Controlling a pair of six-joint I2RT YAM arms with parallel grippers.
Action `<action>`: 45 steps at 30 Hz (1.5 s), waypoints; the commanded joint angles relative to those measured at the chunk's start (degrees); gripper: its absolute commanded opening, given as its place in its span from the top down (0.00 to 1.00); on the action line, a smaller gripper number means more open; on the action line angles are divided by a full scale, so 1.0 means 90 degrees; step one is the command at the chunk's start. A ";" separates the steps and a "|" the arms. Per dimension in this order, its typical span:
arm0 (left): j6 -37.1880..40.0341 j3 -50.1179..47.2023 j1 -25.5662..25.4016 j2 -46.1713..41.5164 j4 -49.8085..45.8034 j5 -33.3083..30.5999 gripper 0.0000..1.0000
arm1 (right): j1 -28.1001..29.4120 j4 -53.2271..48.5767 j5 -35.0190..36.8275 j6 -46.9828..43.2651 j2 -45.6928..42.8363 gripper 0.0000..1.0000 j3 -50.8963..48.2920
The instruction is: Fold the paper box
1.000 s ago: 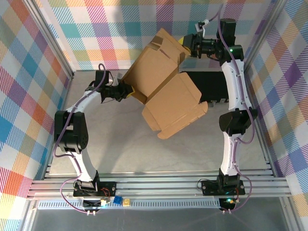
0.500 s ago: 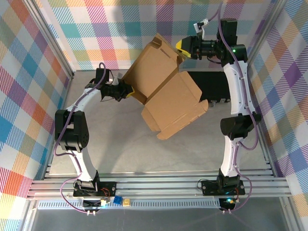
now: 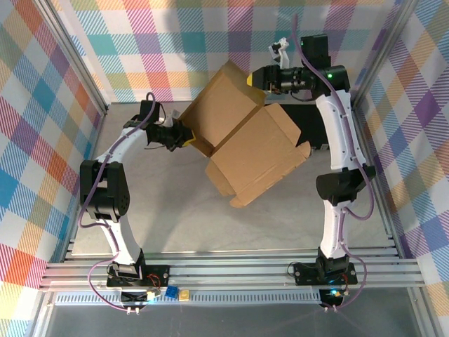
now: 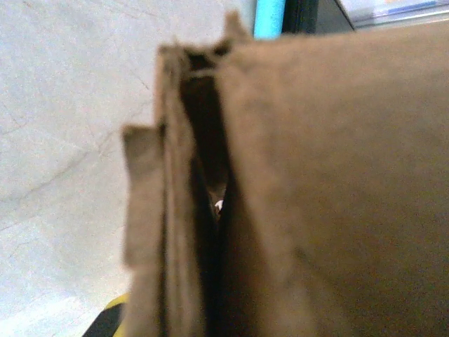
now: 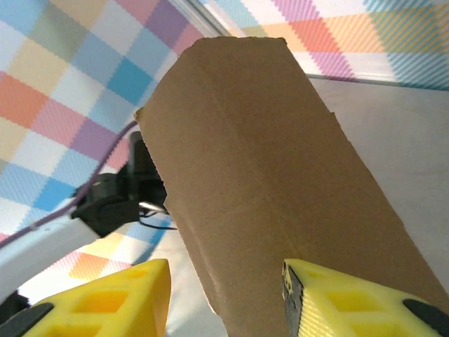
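The paper box (image 3: 242, 144) is a large brown cardboard mailer held up off the table, its upper panel tilted toward the back wall. My left gripper (image 3: 184, 135) is shut on the box's left edge. In the left wrist view blurred cardboard layers (image 4: 337, 175) stand right in front of the camera, with a bit of yellow fingertip (image 4: 116, 317) at the bottom left. My right gripper (image 3: 258, 77) is at the upper panel's top right corner. In the right wrist view it (image 5: 224, 302) stands open, its yellow fingers either side of the panel (image 5: 259, 175), with a gap on the left side.
A black rectangular case (image 3: 305, 116) lies on the table behind the box, under the right arm. Checked walls close in at the back and both sides. The grey tabletop (image 3: 175, 210) in front of the box is bare down to the rail at the near edge.
The right gripper has moved left along the upper panel's top corner and its jaws have widened. The upper panel's top corner has come down slightly toward the front. The left gripper still holds the box's edge.
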 commanded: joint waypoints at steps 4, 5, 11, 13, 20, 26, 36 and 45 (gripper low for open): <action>0.0414 0.0259 0.0034 -0.0226 -0.0339 0.0073 1.00 | 0.0366 -0.0523 0.1710 -0.1112 -0.0067 0.54 0.0576; 0.0455 0.0256 0.0029 -0.0248 -0.0379 0.0048 1.00 | 0.0401 -0.0565 0.1901 -0.1205 -0.0064 0.55 0.0616; 0.0632 0.0255 0.0030 -0.0362 -0.0568 -0.0050 1.00 | 0.0546 -0.0597 0.2776 -0.1541 -0.0042 0.61 0.0740; 0.0666 0.0254 0.0034 -0.0377 -0.0595 -0.0059 1.00 | 0.0606 -0.0642 0.2936 -0.1584 -0.0011 0.62 0.0732; 0.0662 0.0337 0.0034 -0.0321 -0.0677 -0.0048 1.00 | 0.0756 -0.0697 0.2699 -0.1620 0.0014 0.58 0.0658; 0.0710 0.0420 0.0034 -0.0317 -0.0796 -0.0068 1.00 | 0.0804 -0.0688 0.2175 -0.1585 -0.0033 0.55 0.0506; 0.0994 0.0604 0.0034 -0.0319 -0.1208 -0.0128 1.00 | 0.0893 -0.0733 0.2206 -0.1692 0.0003 0.53 0.0282; 0.1024 0.0664 0.0034 -0.0416 -0.1281 -0.0228 1.00 | 0.1139 -0.0797 0.3421 -0.1980 0.0092 0.56 0.0344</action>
